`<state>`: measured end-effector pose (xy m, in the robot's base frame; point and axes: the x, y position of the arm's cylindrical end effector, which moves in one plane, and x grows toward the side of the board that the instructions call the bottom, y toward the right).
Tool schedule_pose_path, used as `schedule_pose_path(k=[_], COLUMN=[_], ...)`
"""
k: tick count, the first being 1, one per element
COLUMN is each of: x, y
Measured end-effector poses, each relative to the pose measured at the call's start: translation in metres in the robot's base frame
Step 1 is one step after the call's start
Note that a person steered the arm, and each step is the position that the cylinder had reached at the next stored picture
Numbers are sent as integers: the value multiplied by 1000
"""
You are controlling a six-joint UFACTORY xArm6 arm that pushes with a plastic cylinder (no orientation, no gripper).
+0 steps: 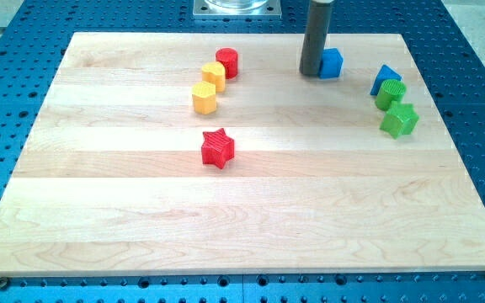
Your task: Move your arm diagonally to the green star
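The green star (399, 120) lies near the board's right edge, in the upper part of the view. A green round block (391, 93) sits just above it, touching or nearly so, and a blue triangular block (385, 77) sits above that. My tip (311, 73) is at the lower end of the dark rod, near the top middle of the board. It stands right beside a blue block (332, 63), on that block's left. The green star is to the right of and below my tip.
A red cylinder (227, 62) and two yellow blocks (214, 74) (204, 98) cluster at the upper middle left. A red star (218, 148) lies near the board's centre. The wooden board (141, 227) rests on a blue perforated table.
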<state>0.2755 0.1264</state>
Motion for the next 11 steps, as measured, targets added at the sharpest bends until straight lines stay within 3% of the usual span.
schedule_pose_path(k=[1, 3, 4, 6, 8, 9, 10, 11], x=[-23, -33, 9, 13, 15, 18, -4, -65], y=[26, 16, 59, 64, 38, -10, -76, -87])
